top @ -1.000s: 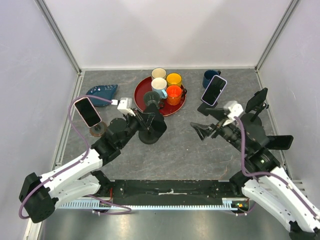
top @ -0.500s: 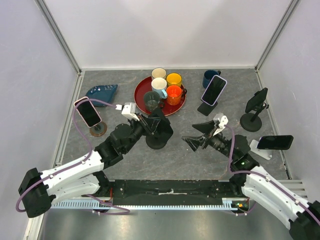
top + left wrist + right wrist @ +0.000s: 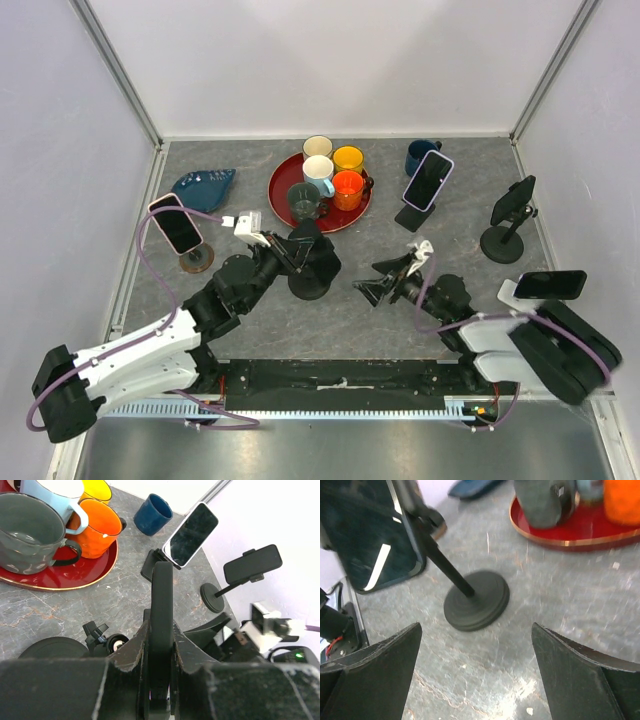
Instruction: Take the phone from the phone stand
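Observation:
My left gripper (image 3: 303, 247) is shut on a black phone, seen edge-on between the jaws in the left wrist view (image 3: 161, 595). In the right wrist view the phone (image 3: 367, 540) shows its dark screen at the top of the stand's slanted pole. The black phone stand has a round base (image 3: 313, 282) on the table, also in the right wrist view (image 3: 476, 600). My right gripper (image 3: 372, 286) is open and empty, low over the table just right of the base, pointing at it (image 3: 475, 630).
A red tray (image 3: 282, 205) with several mugs stands behind the stand. A blue mug (image 3: 420, 155) and other phones on stands are around: far left (image 3: 176, 224), back right (image 3: 428, 180), right (image 3: 513, 203) and near right (image 3: 550, 285). A blue object (image 3: 205, 185) lies at back left.
My right gripper has come down and leftward toward the stand's base, its arm folding low. My left gripper, the phone and the stand have shifted slightly nearer.

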